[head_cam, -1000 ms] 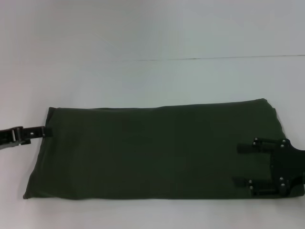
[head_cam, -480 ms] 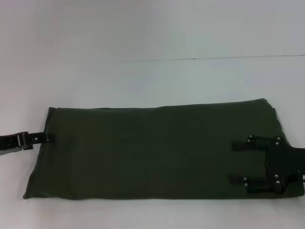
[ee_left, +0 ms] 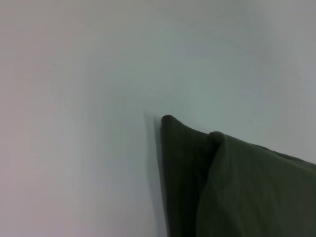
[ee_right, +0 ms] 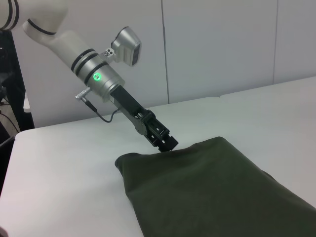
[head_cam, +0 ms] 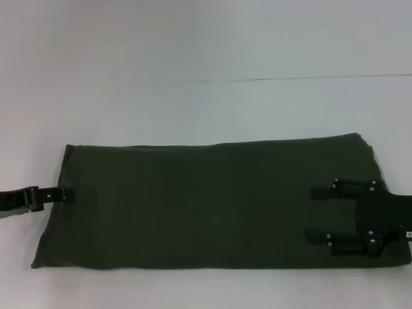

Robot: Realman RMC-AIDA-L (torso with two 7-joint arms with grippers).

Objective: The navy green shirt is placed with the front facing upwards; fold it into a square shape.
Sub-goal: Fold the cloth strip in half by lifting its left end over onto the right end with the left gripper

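Shirt folded in a long band
My right gripper (head_cam: 314, 214) hovered spread over the navy green shirt (head_cam: 206, 203) — my left gripper (head_cam: 63, 192) touched its edge, its grip I cannot tell.

right gripper (head_cam: 315, 214) farther over shirt (head_cam: 206, 199), left gripper (head_cam: 64, 192) lower

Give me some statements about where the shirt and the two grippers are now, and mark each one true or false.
1. The navy green shirt lies as a long folded band on the table. True.
2. The right gripper is above the shirt's right end, fingers spread apart. True.
3. The left gripper is at the shirt's middle. False: it is at the left edge.
4. The "FREE!" lettering faces up. False: no lettering shows.
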